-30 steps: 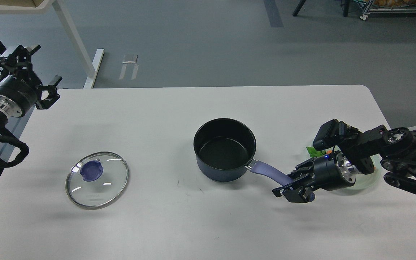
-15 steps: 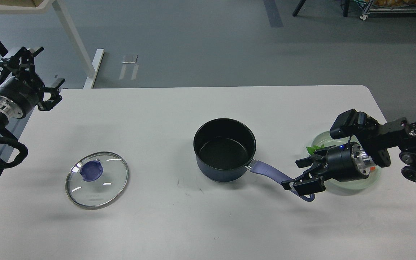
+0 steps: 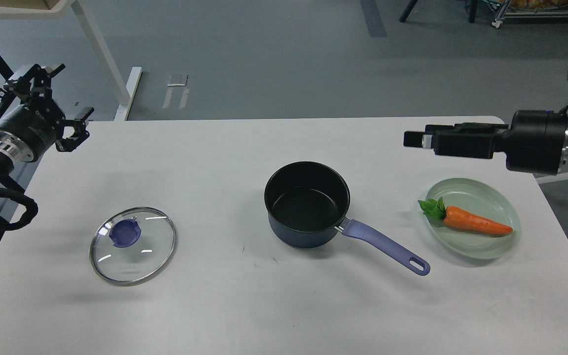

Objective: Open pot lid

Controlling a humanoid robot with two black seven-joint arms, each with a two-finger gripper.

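The dark blue pot (image 3: pixel 306 204) stands uncovered in the middle of the white table, its purple handle (image 3: pixel 387 246) pointing to the front right. The glass lid (image 3: pixel 132 245) with a purple knob lies flat on the table at the front left, well apart from the pot. My left gripper (image 3: pixel 66 98) is open and empty, raised over the table's far left corner. My right gripper (image 3: pixel 414 139) is raised over the right side of the table, above and beyond the plate. It holds nothing, and it is seen side-on, so its fingers cannot be told apart.
A pale green plate (image 3: pixel 498 246) with an orange carrot (image 3: pixel 471 223) sits at the right, near the table's right edge. The table (image 3: pixel 244 305) is bare in front. A white table leg (image 3: pixel 101 54) stands on the floor beyond the far left corner.
My right gripper has let go of the pot handle and lifted up and back to the right, uncovering the plate and carrot. My left gripper has drifted slightly right. Pot and lid have not moved.
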